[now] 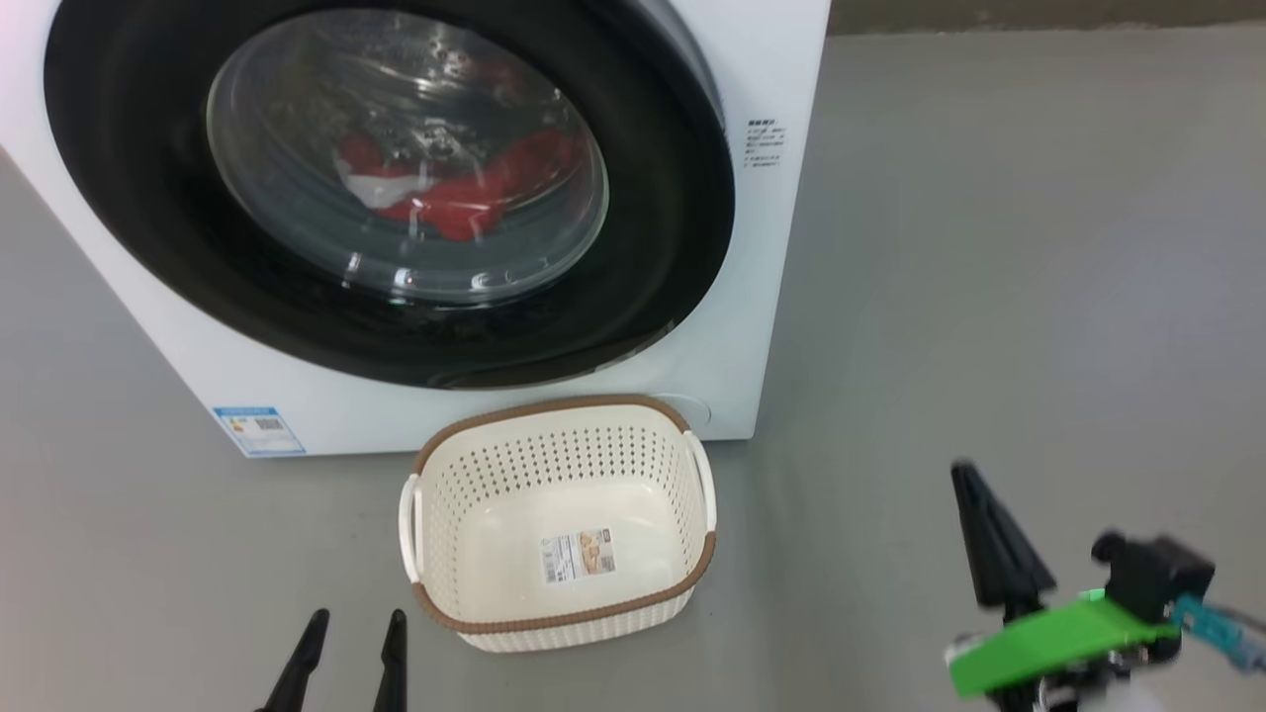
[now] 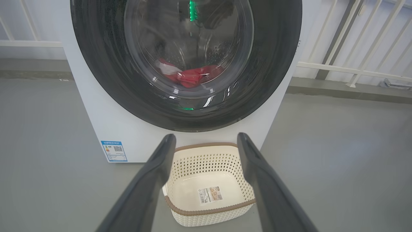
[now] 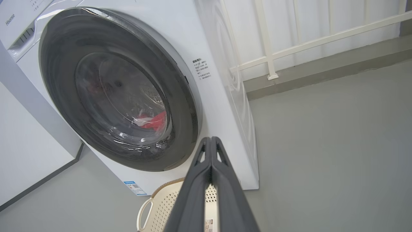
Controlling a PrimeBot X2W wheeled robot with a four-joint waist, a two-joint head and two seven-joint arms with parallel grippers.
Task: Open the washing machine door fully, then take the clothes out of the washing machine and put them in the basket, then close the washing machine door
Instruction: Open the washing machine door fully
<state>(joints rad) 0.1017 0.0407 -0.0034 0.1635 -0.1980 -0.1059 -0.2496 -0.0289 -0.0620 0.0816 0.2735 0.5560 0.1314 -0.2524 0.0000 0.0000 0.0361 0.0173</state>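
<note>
The washing machine door [image 1: 148,198] is lying up and left of the right gripper [image 1: 967,480], its jaws being pressed together. This gripper is being judged nearer the door's right edge than the left gripper [image 1: 356,621], whose jaws are being held apart.

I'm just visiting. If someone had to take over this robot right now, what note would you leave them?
Left gripper: open, empty, low by the basket.
Right gripper: shut, empty, over the floor to the right.
Door: looks shut.
Clothes: inside the washing machine, behind the glass.
Basket: empty, on the floor before the machine.
Done: nothing yet.
Left: open door fully, move clothes to basket, close door.
</note>
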